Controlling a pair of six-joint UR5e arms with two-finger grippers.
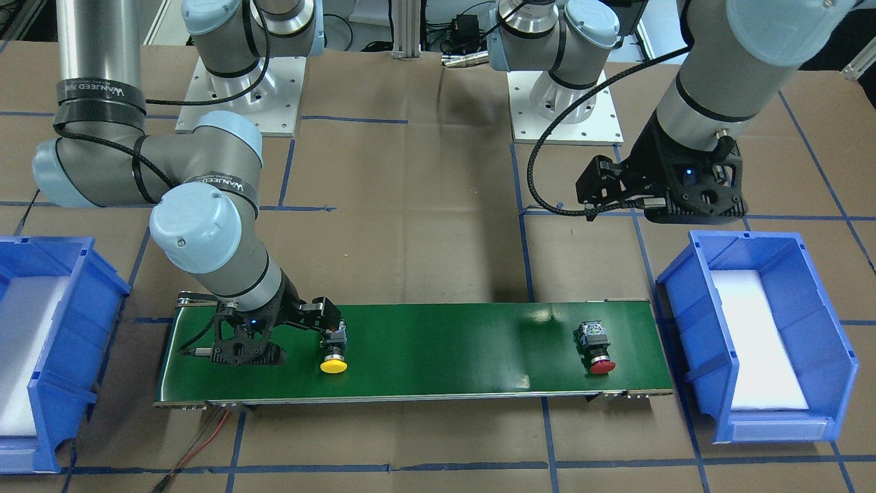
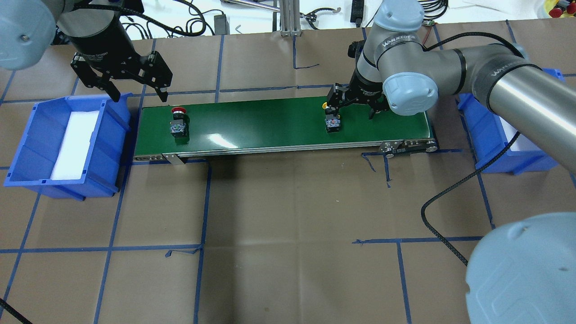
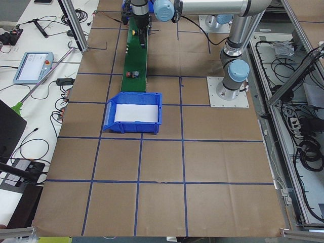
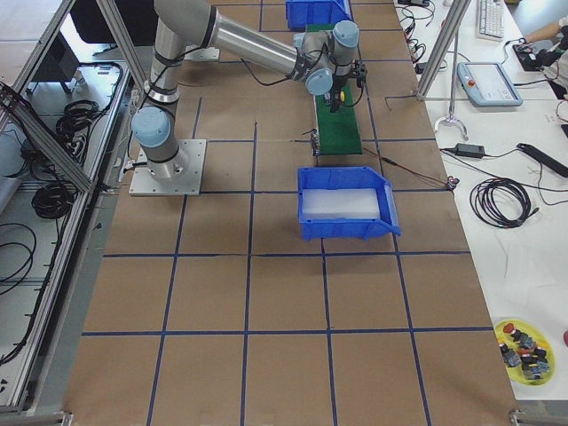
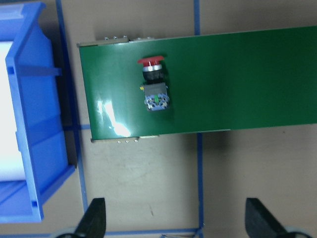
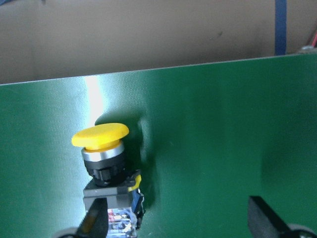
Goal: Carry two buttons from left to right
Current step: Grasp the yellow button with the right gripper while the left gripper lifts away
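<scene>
On the green belt [image 2: 270,119] both buttons lie on their sides, caps pointing away from the robot. The red button [image 2: 178,120] rests close to the belt's left end, near the left bin [image 2: 27,148]. The belt looks to me like the means of carrying it across. The yellow button [image 6: 101,148] lies much further along, toward the right end but short of it, with the right bin [image 2: 495,164] beyond. Neither button is in that bin yet.

The right gripper [image 6: 178,220] is down low over the belt, spread wide and holding nothing. One finger [image 6: 94,223] sits right up against the yellow button's contact block (whether it actually touches, I can't tell), and the other is well off to the side over bare belt. So the button sits off-centre in the opening. I judge this a pick being lined up, and closing from here would likely shove the button sideways before it is pinched.

The left gripper [image 2: 139,92] hangs high by the belt's left end, also wide open and empty. The red button lies ahead of its fingers, not between them. My guess is that it is held up there to stay clear of the belt.
</scene>
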